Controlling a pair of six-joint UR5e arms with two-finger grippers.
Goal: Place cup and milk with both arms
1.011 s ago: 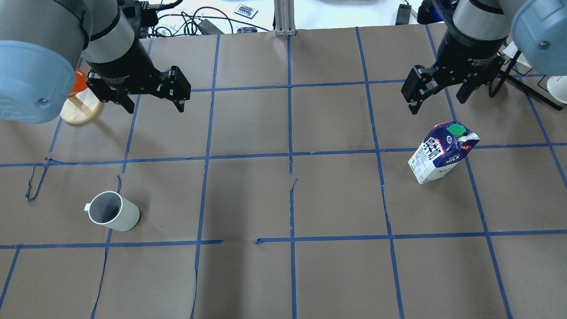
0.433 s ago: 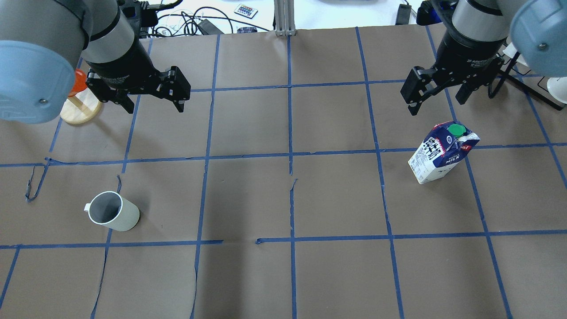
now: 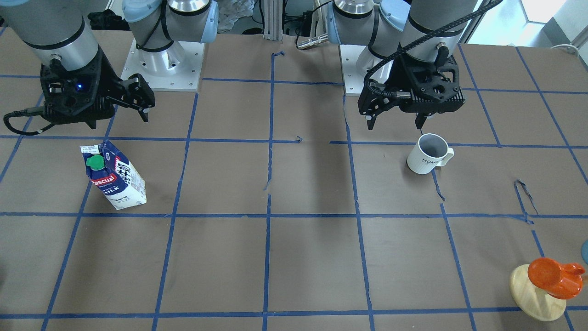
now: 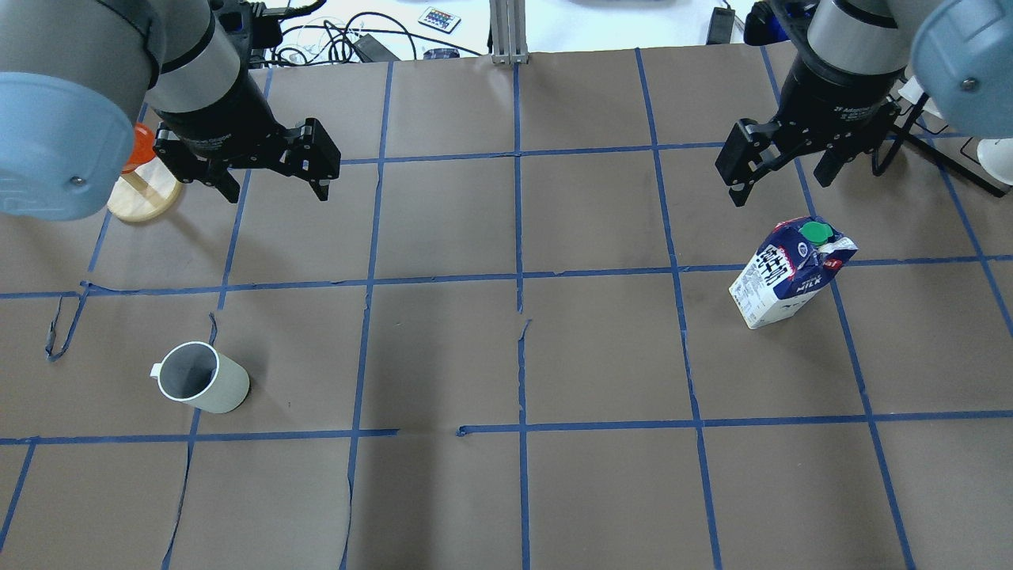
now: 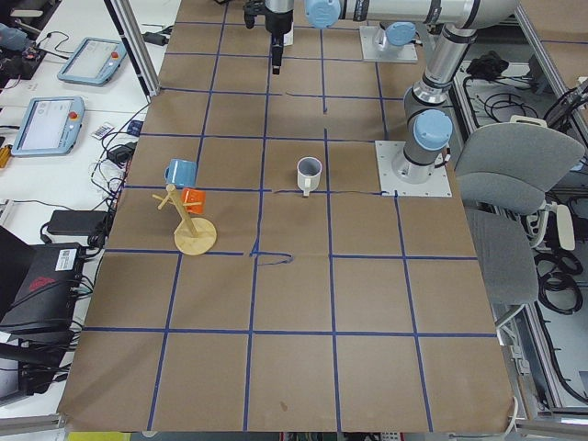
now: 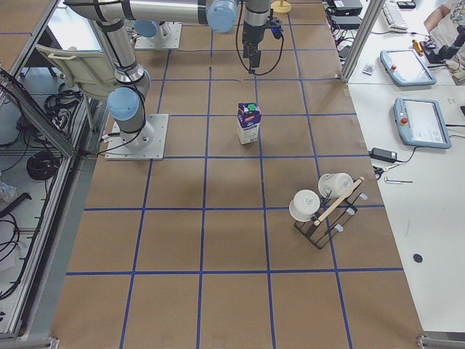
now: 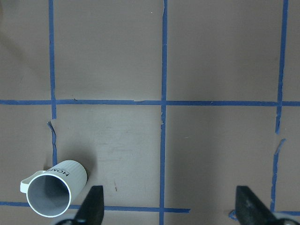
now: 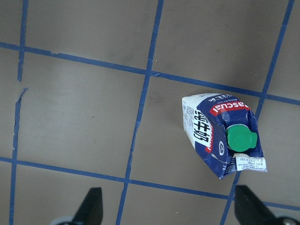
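Observation:
The white cup [image 4: 202, 378] stands upright on the brown table at the near left, handle to the left; it also shows in the front view [image 3: 427, 154] and the left wrist view [image 7: 51, 192]. The milk [image 4: 791, 273] stands at the right, green cap on top, also in the front view [image 3: 115, 177] and the right wrist view [image 8: 222, 136]. My left gripper [image 4: 277, 190] hangs open and empty, high above the table, farther out than the cup. My right gripper [image 4: 779, 188] hangs open and empty above and just beyond the milk.
An orange cup on a wooden stand [image 4: 142, 182] sits at the far left, partly behind my left arm. A rack with white cups [image 6: 323, 207] stands at the table's right end. Blue tape lines [image 4: 518, 277] grid the table. Cables [image 4: 332, 36] lie beyond the far edge.

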